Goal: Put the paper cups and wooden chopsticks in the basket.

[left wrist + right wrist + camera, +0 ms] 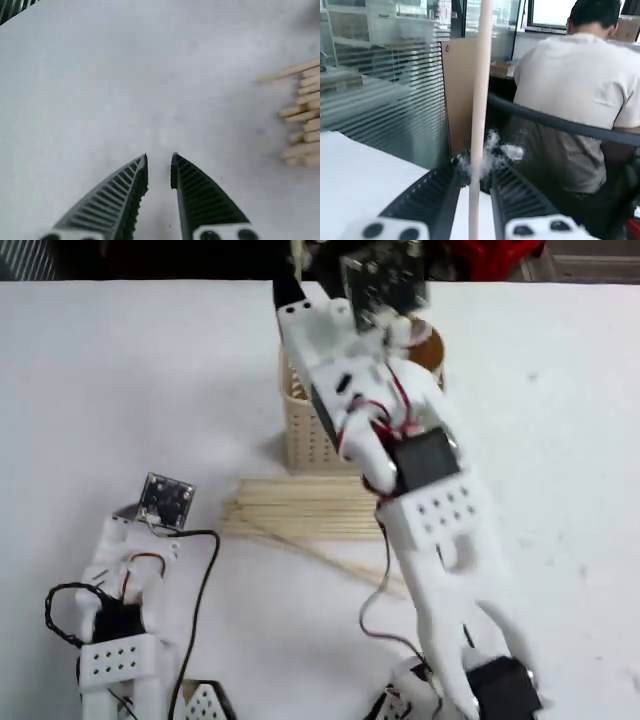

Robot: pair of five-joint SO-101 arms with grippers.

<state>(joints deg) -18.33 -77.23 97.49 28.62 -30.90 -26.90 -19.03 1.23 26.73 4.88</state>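
The right gripper (475,172) has its ribbed black jaws clamped on a single wooden chopstick (482,75), a smooth, pale, round stick standing upright between them. In the high view the right arm (440,510) stretches across the basket (305,445), a cream plastic box with perforated grid walls. A brown paper cup (428,348) shows at the basket's 2 o'clock, partly hidden by the arm; whether it sits inside cannot be told. At the basket's 6 o'clock a flat bundle of chopsticks (300,510) lies on the matte white table (100,370), with one stray stick (345,562) angled off toward 4 o'clock. The left gripper (159,165) hangs over bare table at the bundle's 9 o'clock, its toothed jaws narrowly parted, holding nothing.
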